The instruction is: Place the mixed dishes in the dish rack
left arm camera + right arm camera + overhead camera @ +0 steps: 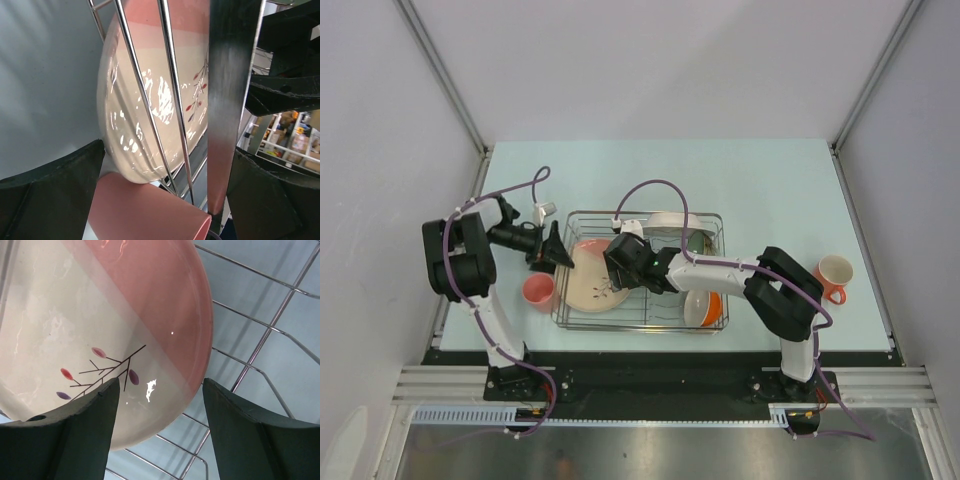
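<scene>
My right tool [160, 390] hangs open above the plate [588, 285], its jaws clear of the rim. My left tool [558, 256] gapes wide at the dish rack's [710, 218] left edge, probably to steady things. The plate leans face up in the rack's left end; being round, it has no long axis

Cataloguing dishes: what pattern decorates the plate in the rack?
Plate: cream and pink, dark twig with small leaves; right wrist view.
</scene>
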`<state>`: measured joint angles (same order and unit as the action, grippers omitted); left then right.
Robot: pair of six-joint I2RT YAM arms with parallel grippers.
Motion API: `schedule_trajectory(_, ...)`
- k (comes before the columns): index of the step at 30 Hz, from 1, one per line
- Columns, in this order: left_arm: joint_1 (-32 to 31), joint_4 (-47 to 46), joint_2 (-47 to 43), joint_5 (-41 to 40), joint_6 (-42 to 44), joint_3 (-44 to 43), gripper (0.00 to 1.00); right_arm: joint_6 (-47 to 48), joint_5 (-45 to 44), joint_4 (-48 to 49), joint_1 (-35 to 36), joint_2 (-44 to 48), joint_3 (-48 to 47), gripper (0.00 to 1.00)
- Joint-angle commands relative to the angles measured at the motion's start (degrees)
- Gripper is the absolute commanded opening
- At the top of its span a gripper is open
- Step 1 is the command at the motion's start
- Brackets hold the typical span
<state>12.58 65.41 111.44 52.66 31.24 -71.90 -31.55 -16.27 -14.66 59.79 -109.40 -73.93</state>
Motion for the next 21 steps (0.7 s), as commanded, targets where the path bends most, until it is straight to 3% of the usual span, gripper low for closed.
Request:
schedule_trajectory(1, 0.2, 3.7, 1.4, 5.9, 4.6, -2.2, 1.0, -2.9, 1.5, -0.5, 0.6, -2.4, 2.4, 0.72)
schedule_trajectory(6, 0.6, 2.5, -0.7, 2.2, 3.4, -3.3, 1.0, -3.0, 1.4, -0.5, 0.5, -2.5, 2.5, 0.72)
schedule_trajectory(13, 1.2, -11.2, -14.1, -14.3, -5.0, -0.7, 1.0, -2.8, 0.8, -0.4, 0.6, -2.3, 2.8, 0.72)
schedule_trajectory(16, 1.3, -11.5, -18.0, -19.2, -5.1, -1.3, 1.0, -2.6, 0.7, -0.2, 0.5, -2.2, 3.1, 0.72)
schedule_trajectory(21, 3.9, -9.3, -21.2, -20.1, -3.8, -3.2, 1.0, -2.7, 0.8, 0.7, 0.3, -1.9, 4.0, 0.72)
